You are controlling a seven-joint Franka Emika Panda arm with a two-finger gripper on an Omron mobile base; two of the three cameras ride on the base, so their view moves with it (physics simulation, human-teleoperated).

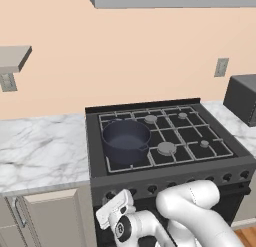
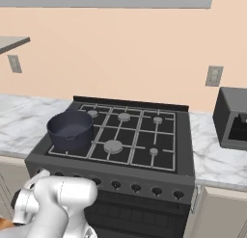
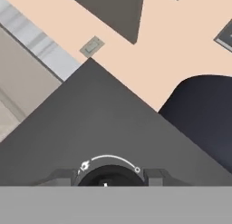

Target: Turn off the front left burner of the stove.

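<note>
Black knob (image 3: 108,177), pointer toward gripper (image 3: 108,178)

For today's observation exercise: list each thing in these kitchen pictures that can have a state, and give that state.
pincer: shut on knob
knob: clamped between the fingertips
pot: upright, lidless, on the front left burner
stove: no flame visible
microwave: door state unclear

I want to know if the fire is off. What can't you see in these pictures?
- Front left burner: the dark pot sits on it in both base views, hiding any flame.
- Knob held by the tool: hand view, lower half cut off.
- Knob markings: base views, too small.
</note>
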